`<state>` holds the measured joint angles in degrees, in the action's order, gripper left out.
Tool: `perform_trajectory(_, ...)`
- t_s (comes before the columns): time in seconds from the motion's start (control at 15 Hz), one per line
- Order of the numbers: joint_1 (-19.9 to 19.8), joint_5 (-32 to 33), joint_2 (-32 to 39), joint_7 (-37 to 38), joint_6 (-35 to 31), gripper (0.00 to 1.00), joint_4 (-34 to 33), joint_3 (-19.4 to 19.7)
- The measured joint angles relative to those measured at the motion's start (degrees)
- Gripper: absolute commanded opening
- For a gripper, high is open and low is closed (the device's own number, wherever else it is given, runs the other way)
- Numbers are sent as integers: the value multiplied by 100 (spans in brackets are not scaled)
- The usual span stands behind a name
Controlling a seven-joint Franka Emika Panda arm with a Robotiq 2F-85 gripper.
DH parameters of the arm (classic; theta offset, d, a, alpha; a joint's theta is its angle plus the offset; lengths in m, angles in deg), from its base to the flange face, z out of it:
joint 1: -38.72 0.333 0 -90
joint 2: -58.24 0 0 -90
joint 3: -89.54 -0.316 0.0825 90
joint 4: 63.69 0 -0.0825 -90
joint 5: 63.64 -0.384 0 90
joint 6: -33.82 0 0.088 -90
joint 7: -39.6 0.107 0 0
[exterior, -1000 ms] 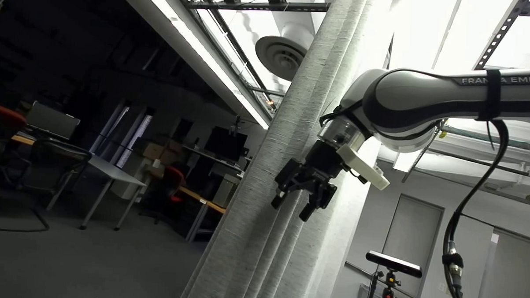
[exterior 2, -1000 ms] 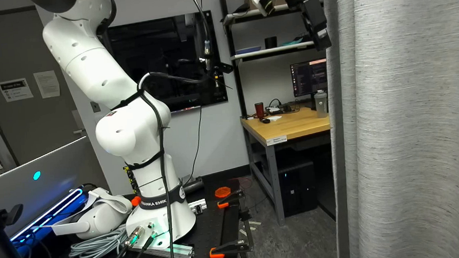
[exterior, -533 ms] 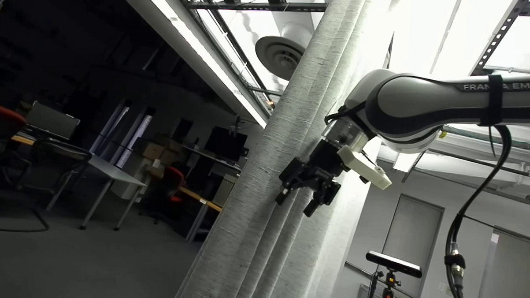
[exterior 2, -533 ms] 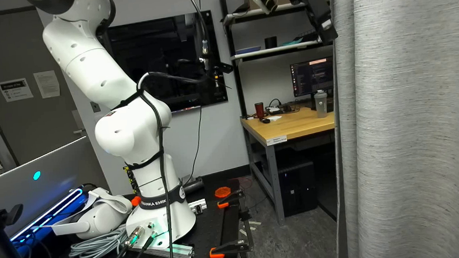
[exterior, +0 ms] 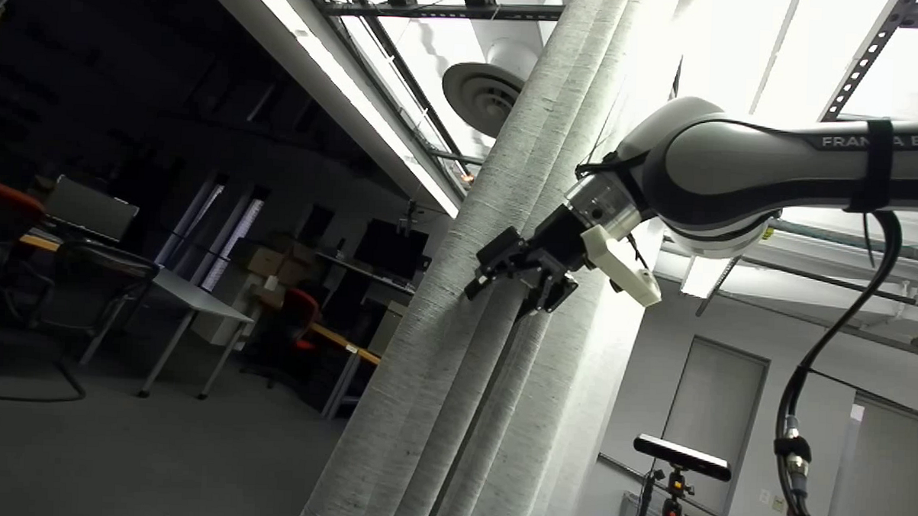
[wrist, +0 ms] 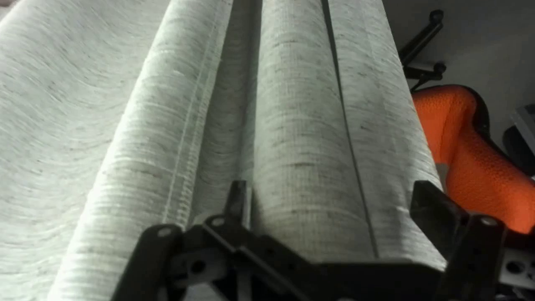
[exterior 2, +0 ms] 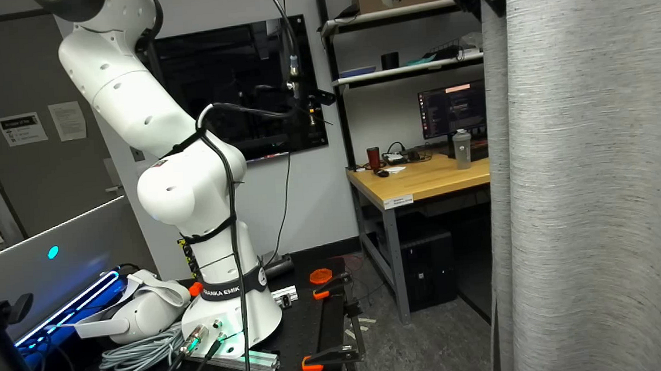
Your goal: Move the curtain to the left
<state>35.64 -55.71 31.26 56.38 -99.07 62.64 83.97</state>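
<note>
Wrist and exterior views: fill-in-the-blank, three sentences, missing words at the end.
In the wrist view, the gripper is ____ rather than shut, astride a fold of the curtain.
At the right of that view, the chair is ____.
In an exterior view, a ____ cup and a grey bottle stand on the desk.
Missing words: open; orange; red.

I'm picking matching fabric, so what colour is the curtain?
The curtain is light grey with fine darker streaks; the wrist view shows it best.
</note>
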Motion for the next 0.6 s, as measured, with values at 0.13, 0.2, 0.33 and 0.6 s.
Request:
perform_trajectory(0.13, 86, -27, 2, -169, -303, 100, -9, 1)
perform_trajectory(0.2, 134, -45, 4, -248, -451, 100, -15, 1)
perform_trajectory(0.33, 228, -54, 7, -357, -794, 100, -34, -1)
perform_trajectory(0.6, 295, -52, 5, -406, -1543, 100, -137, -56)
